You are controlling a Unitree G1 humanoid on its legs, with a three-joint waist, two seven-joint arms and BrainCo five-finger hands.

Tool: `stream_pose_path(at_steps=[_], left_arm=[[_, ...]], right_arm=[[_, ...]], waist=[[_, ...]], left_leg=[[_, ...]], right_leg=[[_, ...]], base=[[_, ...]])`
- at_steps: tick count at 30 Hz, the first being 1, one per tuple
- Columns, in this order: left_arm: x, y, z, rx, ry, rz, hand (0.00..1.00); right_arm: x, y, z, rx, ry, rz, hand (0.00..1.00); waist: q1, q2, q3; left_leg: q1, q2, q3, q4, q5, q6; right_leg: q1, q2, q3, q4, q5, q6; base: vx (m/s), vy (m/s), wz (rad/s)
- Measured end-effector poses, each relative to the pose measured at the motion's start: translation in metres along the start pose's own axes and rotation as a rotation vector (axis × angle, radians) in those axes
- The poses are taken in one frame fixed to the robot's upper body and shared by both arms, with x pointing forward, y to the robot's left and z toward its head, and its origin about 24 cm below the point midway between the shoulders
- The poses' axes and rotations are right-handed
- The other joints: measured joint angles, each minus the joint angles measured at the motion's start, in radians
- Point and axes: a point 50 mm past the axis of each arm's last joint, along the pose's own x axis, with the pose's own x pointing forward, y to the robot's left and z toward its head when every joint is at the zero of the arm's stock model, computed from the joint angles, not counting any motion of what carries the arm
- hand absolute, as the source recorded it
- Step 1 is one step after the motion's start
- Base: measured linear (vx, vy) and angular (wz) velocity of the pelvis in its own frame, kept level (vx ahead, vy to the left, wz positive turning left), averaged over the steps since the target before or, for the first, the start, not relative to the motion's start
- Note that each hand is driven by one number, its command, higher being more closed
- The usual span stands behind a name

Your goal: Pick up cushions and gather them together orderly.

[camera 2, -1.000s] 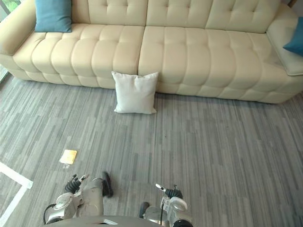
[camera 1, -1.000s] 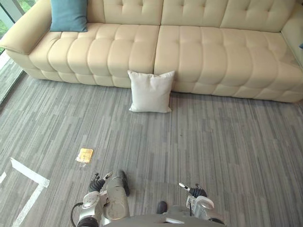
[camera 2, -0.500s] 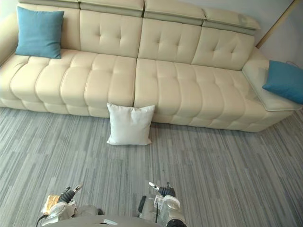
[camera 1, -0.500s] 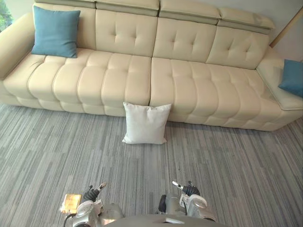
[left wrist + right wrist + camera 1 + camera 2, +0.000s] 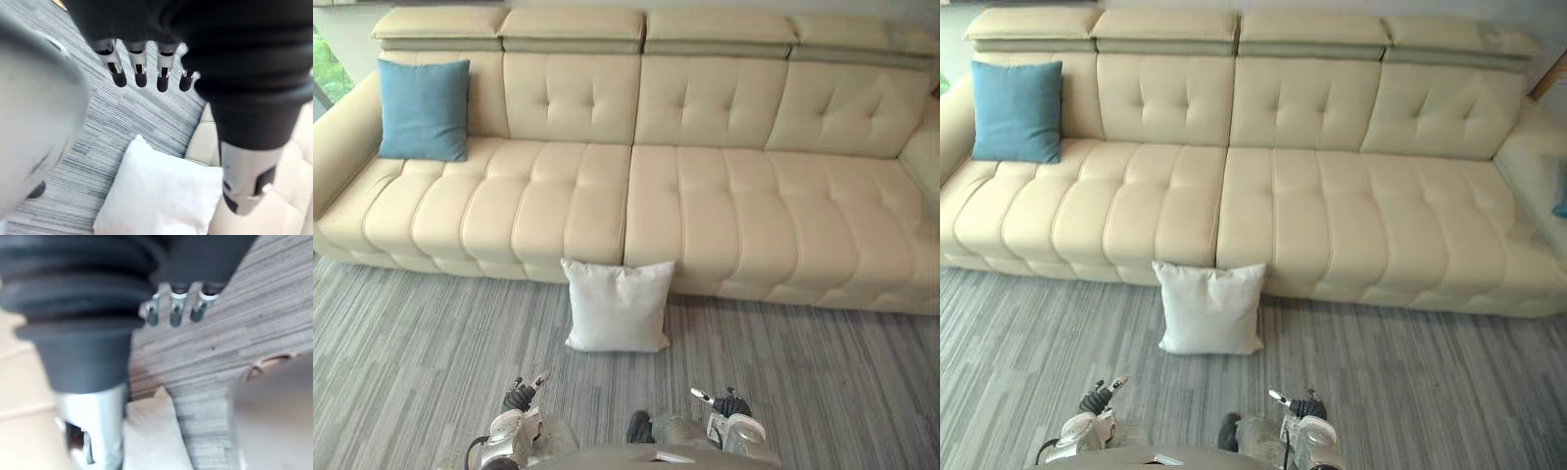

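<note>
A white cushion (image 5: 618,305) leans against the front of a cream sofa (image 5: 705,206) on grey carpet (image 5: 411,338), a blue cushion (image 5: 423,110) propped at the sofa's left end, as the robot's left hand (image 5: 139,62) and right hand (image 5: 176,309) hang empty, fingers loosely straight.

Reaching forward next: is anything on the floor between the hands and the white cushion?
Nothing visible. Bare grey floor separates the left hand and right hand from the white cushion leaning against the sofa front.
</note>
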Motion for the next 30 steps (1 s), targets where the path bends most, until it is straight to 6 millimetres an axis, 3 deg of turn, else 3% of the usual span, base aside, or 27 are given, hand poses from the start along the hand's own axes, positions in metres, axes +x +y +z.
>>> stream_pose_path(at_steps=[1,3,4,6,12,13,15,16,17,18,21,26,30], left_arm=[[0.000,0.001,0.000,0.003,-0.001,0.002,0.00],[0.001,0.009,0.003,0.025,-0.005,0.016,0.00],[0.001,0.011,0.002,0.028,0.000,0.020,0.00],[-0.001,0.020,-0.010,0.029,0.044,0.043,0.00],[-0.003,0.025,-0.017,0.031,0.074,0.042,0.00],[-0.003,0.025,-0.018,0.033,0.077,0.039,0.00],[-0.003,0.026,-0.019,0.033,0.079,0.041,0.00],[-0.003,0.029,-0.019,0.034,0.078,0.049,0.00],[-0.004,0.030,-0.021,0.028,0.082,0.053,0.00],[-0.005,0.028,-0.023,0.021,0.086,0.052,0.00],[-0.008,0.023,-0.032,-0.010,0.112,0.049,0.00],[-0.008,0.025,-0.032,-0.005,0.111,0.050,0.00],[-0.007,0.028,-0.030,0.008,0.105,0.054,0.00]], right_arm=[[0.000,0.002,0.000,0.000,0.000,0.005,0.00],[-0.003,0.014,-0.005,0.019,0.013,0.032,0.00],[-0.004,0.016,-0.006,0.020,0.018,0.035,0.00],[-0.004,0.019,-0.007,0.024,0.019,0.043,0.00],[-0.004,0.020,-0.004,-0.003,-0.002,0.057,0.00],[-0.004,0.020,-0.004,-0.014,-0.005,0.069,0.00],[-0.004,0.020,-0.006,-0.017,0.001,0.069,0.00],[-0.005,0.020,-0.009,-0.018,0.014,0.068,0.00],[-0.004,0.017,-0.010,-0.020,0.020,0.062,0.00],[-0.004,0.016,-0.011,-0.020,0.024,0.062,0.00],[-0.002,0.005,-0.009,-0.018,0.025,0.035,0.00],[-0.003,-0.001,-0.016,0.011,0.051,0.009,0.00],[-0.003,-0.003,-0.022,-0.001,0.075,0.003,0.00]], waist=[[-0.001,-0.007,-0.002],[-0.002,-0.047,-0.009],[0.000,-0.052,-0.011],[0.005,-0.052,-0.011],[-0.011,-0.044,-0.013],[-0.012,-0.046,-0.014],[-0.016,-0.047,-0.015],[-0.019,-0.065,-0.027],[-0.020,-0.071,-0.043],[-0.019,-0.070,-0.053],[-0.019,-0.028,-0.074],[-0.018,-0.030,-0.083],[-0.011,-0.046,-0.088]], left_leg=[[0.002,-0.007,0.000,-0.003,-0.001,0.002],[0.005,-0.038,0.019,-0.012,-0.015,0.021],[0.012,-0.043,0.027,-0.014,-0.016,0.024],[0.058,-0.055,0.057,-0.038,-0.028,0.034],[0.134,-0.073,0.071,-0.109,-0.053,0.062],[0.148,-0.080,0.055,-0.116,-0.053,0.062],[0.150,-0.093,0.031,-0.120,-0.053,0.061],[0.141,-0.120,0.021,-0.116,-0.051,0.059],[0.127,-0.132,0.002,-0.100,-0.054,0.053],[0.120,-0.128,-0.006,-0.093,-0.054,0.049],[0.102,-0.108,-0.029,-0.093,-0.044,0.037],[0.108,-0.087,-0.051,-0.088,-0.056,0.018],[0.109,-0.098,-0.058,-0.101,-0.056,0.017]], right_leg=[[0.001,-0.004,0.002,-0.005,0.004,0.004],[0.011,-0.036,0.018,-0.037,0.024,0.012],[0.013,-0.043,0.021,-0.042,0.032,0.012],[0.018,-0.057,0.051,-0.032,0.059,0.018],[-0.133,-0.114,0.054,0.294,0.039,0.018],[-0.134,-0.112,0.053,0.278,0.014,0.018],[-0.133,-0.110,0.060,0.211,0.021,0.019],[-0.135,-0.115,0.075,0.157,0.066,0.019],[-0.127,-0.128,0.075,0.134,0.023,0.052],[-0.127,-0.127,0.070,0.122,0.012,0.058],[-0.115,-0.097,0.045,0.074,0.024,0.052],[-0.059,-0.066,0.022,-0.002,0.047,0.047],[-0.025,-0.060,0.015,-0.059,0.073,0.045]], base=[[0.19,0.176,-0.11],[0.18,0.194,0.00],[0.11,0.161,-0.12],[0.08,0.169,-0.40],[-0.06,0.043,-0.15],[-0.05,-0.014,0.33],[-0.05,-0.067,0.41],[0.00,-0.151,0.48],[0.06,-0.123,0.46],[0.07,-0.086,0.34],[0.11,-0.088,0.14],[0.10,-0.037,0.07],[0.13,0.016,0.09]])
